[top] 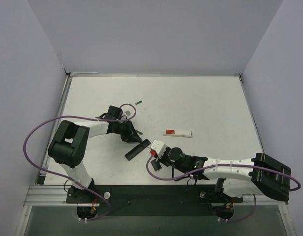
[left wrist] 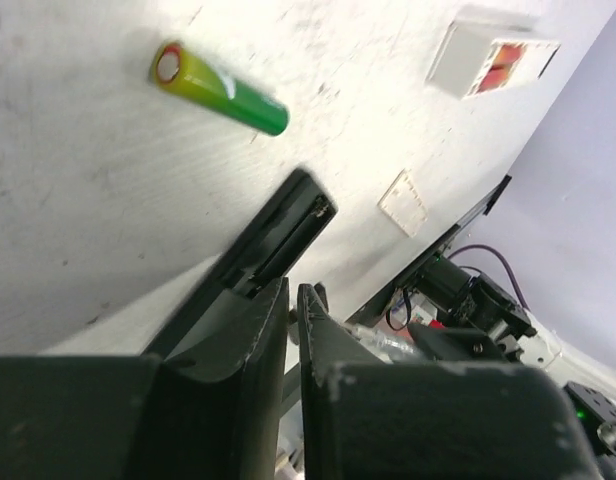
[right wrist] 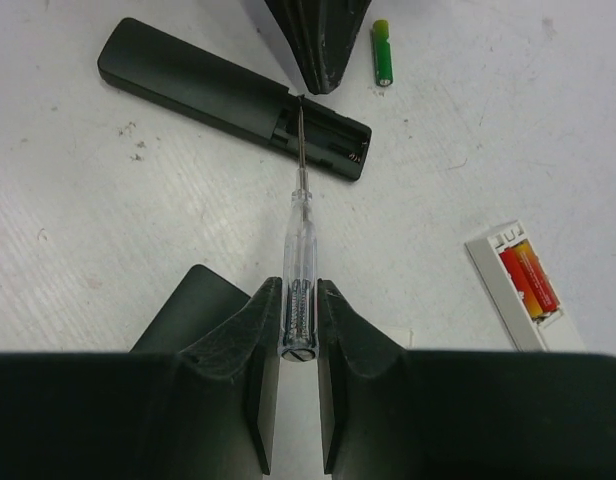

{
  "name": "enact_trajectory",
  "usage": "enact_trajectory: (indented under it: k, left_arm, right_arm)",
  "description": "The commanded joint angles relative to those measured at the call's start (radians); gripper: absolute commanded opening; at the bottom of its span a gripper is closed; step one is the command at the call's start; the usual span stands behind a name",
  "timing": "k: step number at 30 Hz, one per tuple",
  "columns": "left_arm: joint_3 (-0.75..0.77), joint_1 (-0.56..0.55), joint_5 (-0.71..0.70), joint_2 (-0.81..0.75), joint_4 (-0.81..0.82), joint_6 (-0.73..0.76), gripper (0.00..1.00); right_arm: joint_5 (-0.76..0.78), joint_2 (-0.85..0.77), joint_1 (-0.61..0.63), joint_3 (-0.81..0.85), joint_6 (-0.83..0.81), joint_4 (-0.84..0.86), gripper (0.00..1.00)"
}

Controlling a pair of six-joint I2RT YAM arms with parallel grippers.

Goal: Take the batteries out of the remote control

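We are listing: remote control [right wrist: 188, 85], matt black plastic; battery [left wrist: 220, 88], glossy green and yellow wrap; screwdriver [right wrist: 298, 250], clear glossy plastic handle, thin bare metal shaft; table [right wrist: 78, 250], matt white, faintly scuffed and speckled.

I see the black remote [right wrist: 198, 85] lying flat with its slot open. One green battery [right wrist: 382, 52] lies just beside it.

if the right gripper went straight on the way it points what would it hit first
The screwdriver clamped in the right gripper leads, and its tip is at the open end of the remote control, so that comes first. The left gripper sits just beyond. Contact is unclear.
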Motion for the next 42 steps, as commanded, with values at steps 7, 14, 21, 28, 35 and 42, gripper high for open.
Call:
enact_trajectory:
  k: [7, 14, 21, 28, 35, 42]
  left_arm:
    - [0.1, 0.014, -0.058, -0.033, -0.069, 0.045, 0.2]
    - [0.117, 0.051, -0.072, -0.051, -0.105, 0.075, 0.2]
    - [0.093, 0.06, -0.08, -0.058, -0.108, 0.092, 0.2]
    - [0.033, 0.059, -0.063, -0.047, -0.063, 0.082, 0.2]
    - [-0.007, 0.052, -0.061, -0.047, -0.039, 0.074, 0.2]
    - [-0.021, 0.046, -0.06, -0.041, -0.028, 0.071, 0.2]
  right_arm:
    - [-0.051, -0.108, -0.06, 0.099, -0.036, -0.149, 0.0]
    - [-0.156, -0.142, -0.048, 0.097, -0.002, -0.153, 0.0]
    - [-0.207, -0.081, -0.043, 0.083, 0.034, -0.11, 0.0]
    - [-0.173, -0.032, -0.075, 0.093, 0.031, -0.094, 0.0]
    - [-0.175, 0.008, -0.112, 0.09, 0.045, -0.053, 0.0]
    - [-0.175, 0.017, -0.123, 0.096, 0.047, -0.045, 0.0]
